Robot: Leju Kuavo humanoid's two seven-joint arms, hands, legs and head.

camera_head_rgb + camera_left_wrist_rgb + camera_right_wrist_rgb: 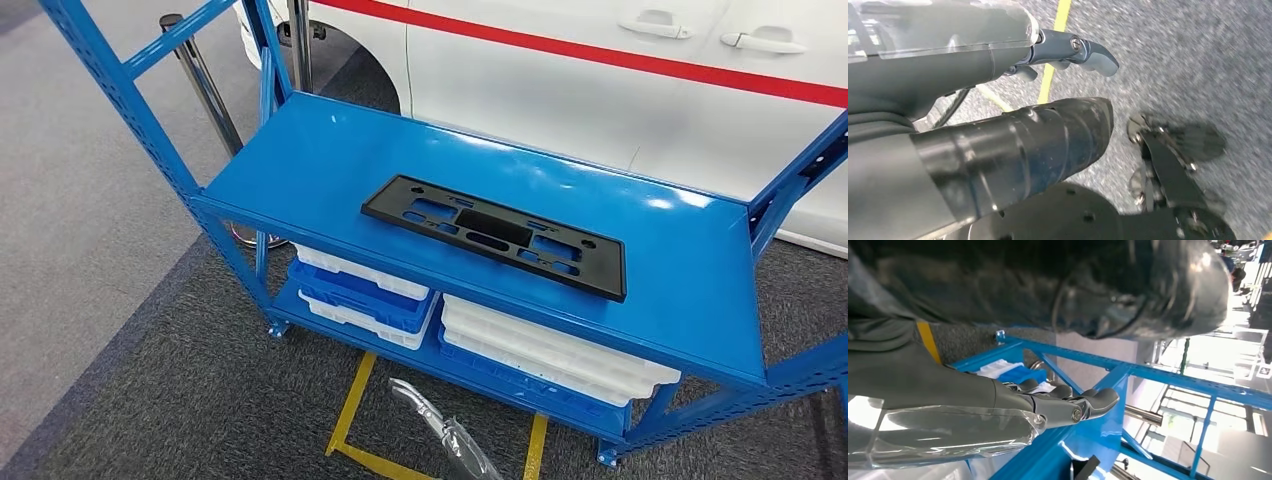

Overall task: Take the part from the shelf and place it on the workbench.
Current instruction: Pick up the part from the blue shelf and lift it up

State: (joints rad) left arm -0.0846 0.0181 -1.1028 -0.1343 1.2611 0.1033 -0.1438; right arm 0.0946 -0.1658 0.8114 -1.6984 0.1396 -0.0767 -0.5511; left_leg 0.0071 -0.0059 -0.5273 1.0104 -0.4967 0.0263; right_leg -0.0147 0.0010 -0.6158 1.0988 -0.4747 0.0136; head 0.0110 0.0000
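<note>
The part is a flat black rectangular plate (pixel 495 236) with several cut-outs. It lies flat near the middle of the blue shelf's top board (pixel 300 160). My right hand (pixel 445 432) is low in front of the shelf, below the board, fingers apart and holding nothing. In the right wrist view that hand (pixel 1048 407) points at the shelf frame, and a corner of the black plate (pixel 1082 469) shows past it. My left hand (pixel 1038 135) hangs over grey carpet, its thumb and fingers apart around nothing.
White and blue bins (pixel 365 290) and stacked white trays (pixel 550 355) fill the lower shelf. Blue uprights (pixel 120 90) stand at the shelf's ends. A white car (pixel 600 80) is behind it and a steel post (pixel 205 85) at the back left. Yellow tape (pixel 352 405) marks the carpet.
</note>
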